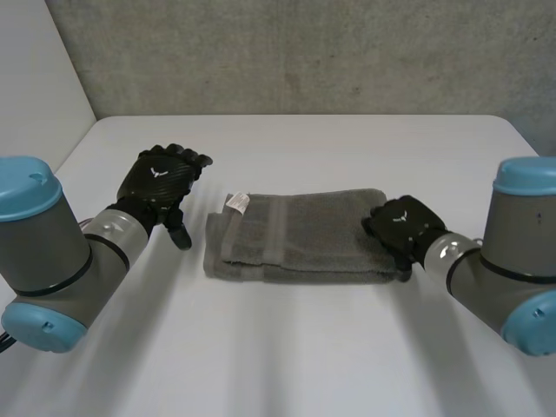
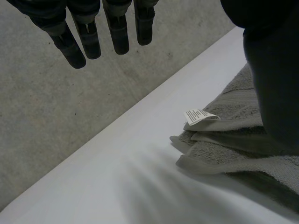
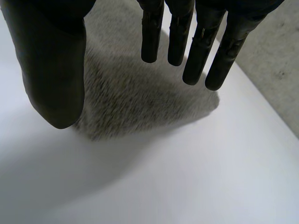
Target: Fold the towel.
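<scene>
A grey towel (image 1: 295, 236) lies folded into a long rectangle in the middle of the white table (image 1: 287, 347), with a small white label (image 1: 237, 202) at its left end. My left hand (image 1: 162, 181) hovers open to the left of the towel, apart from it; in the left wrist view its straight fingers (image 2: 93, 35) hang above the table beside the towel (image 2: 233, 140) and label (image 2: 200, 115). My right hand (image 1: 401, 225) is over the towel's right end, open, its fingers (image 3: 201, 44) and thumb spread just above the towel's corner (image 3: 140, 93) with nothing pinched.
A grey concrete wall (image 1: 304, 52) stands behind the table's far edge. White tabletop stretches in front of the towel and on both sides of it.
</scene>
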`<move>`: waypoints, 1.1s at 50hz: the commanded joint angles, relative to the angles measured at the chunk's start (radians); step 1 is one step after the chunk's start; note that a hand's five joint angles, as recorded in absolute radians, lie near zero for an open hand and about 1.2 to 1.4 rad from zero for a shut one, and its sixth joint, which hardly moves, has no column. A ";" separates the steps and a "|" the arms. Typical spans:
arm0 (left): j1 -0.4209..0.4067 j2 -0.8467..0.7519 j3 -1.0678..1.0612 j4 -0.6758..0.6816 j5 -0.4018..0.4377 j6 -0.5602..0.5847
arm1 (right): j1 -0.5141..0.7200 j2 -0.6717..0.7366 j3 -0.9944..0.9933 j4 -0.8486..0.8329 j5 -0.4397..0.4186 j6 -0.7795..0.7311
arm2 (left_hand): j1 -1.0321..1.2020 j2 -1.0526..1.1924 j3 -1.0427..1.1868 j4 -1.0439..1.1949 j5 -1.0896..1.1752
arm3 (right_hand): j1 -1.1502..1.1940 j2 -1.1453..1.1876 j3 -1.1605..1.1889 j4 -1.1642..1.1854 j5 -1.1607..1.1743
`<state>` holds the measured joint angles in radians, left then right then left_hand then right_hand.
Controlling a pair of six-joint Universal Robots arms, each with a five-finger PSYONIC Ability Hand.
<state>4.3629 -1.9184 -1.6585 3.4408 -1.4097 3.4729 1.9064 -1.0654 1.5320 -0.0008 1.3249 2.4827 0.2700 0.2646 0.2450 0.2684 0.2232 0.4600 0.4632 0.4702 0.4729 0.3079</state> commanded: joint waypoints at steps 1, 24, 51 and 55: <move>-0.006 -0.002 0.000 0.000 0.000 0.000 | -0.030 -0.001 0.076 -0.073 -0.030 -0.001 | -0.089 -0.083 -0.064 -0.087 -0.217 | 0.089 0.086 0.079 0.076 0.066; -0.023 0.004 -0.015 0.014 0.001 -0.020 | -0.049 -0.001 0.094 -0.111 -0.061 0.082 | -0.089 -0.083 -0.064 -0.087 -0.217 | 0.139 0.136 0.129 0.126 0.116; -0.022 0.007 -0.021 0.015 0.000 -0.020 | -0.084 -0.011 0.034 -0.087 -0.039 0.038 | -0.089 -0.083 -0.064 -0.087 -0.217 | 0.936 0.933 0.926 0.923 0.914; -0.022 0.012 -0.017 0.014 0.000 -0.020 | -0.075 -0.084 0.005 -0.076 -0.038 0.004 | -0.089 -0.083 -0.064 -0.087 -0.217 | 0.936 0.933 0.926 0.923 0.914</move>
<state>4.3401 -1.9137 -1.6784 3.4556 -1.4090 3.4530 1.8341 -1.0636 1.5761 -0.0961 1.2796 2.5393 0.2690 0.2646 0.2450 0.2684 0.2232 1.3040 1.3054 1.3310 1.3411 1.1610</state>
